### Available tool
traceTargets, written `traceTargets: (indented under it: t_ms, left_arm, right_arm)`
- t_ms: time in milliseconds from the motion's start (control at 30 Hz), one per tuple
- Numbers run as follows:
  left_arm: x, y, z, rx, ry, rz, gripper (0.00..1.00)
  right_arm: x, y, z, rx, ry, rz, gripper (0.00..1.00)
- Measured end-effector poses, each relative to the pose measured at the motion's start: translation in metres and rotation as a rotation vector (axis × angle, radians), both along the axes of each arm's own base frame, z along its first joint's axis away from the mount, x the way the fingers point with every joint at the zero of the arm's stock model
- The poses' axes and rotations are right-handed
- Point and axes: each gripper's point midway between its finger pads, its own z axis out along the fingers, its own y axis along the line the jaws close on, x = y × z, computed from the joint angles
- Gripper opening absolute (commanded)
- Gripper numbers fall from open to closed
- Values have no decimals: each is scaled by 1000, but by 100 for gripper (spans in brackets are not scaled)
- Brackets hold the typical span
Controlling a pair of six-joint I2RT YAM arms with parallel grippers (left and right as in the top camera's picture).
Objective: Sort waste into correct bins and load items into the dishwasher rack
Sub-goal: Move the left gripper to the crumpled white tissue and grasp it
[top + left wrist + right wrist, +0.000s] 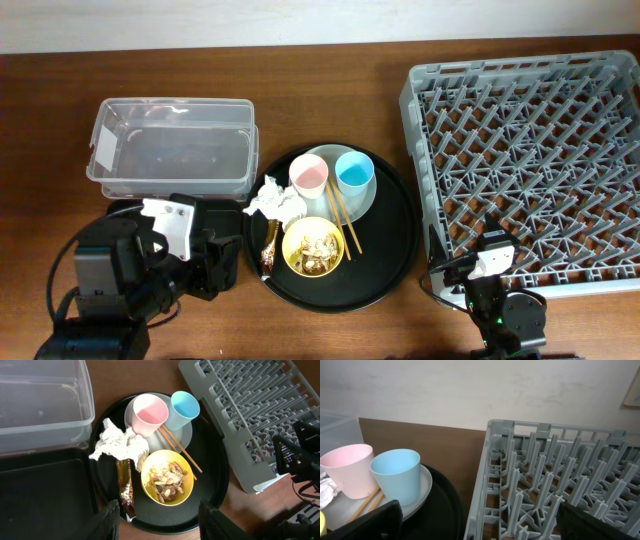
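Observation:
A pink cup [309, 178] and a light-blue cup [353, 172] stand on a pale plate [372, 195]. Wooden chopsticks [345, 222] lean off the plate beside a yellow bowl [313, 246] that holds brownish food scraps [167, 480]. A crumpled white tissue [276, 200] lies left of the cups. The clear box [170, 145] is at the far left, with the shallow black tray [45, 495] below it. The grey rack [530, 160] fills the right. My left gripper [160, 522] is open and empty by the round tray's left edge. My right gripper [480, 527] is open and empty at the rack's near-left corner.
All the dishes sit on a large round black tray [390, 240] between the bins and the rack. A brown snack wrapper [126, 492] lies on it left of the bowl. The left arm covers most of the shallow tray in the overhead view.

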Motion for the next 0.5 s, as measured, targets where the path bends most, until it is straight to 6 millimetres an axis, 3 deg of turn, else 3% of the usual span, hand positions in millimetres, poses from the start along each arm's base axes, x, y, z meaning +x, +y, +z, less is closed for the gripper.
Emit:
traceTargets:
  t_ms: [500]
  left_arm:
    - [5, 15, -5, 66, 1, 70, 48]
  right_arm:
    - [0, 0, 0, 0, 0, 0, 99]
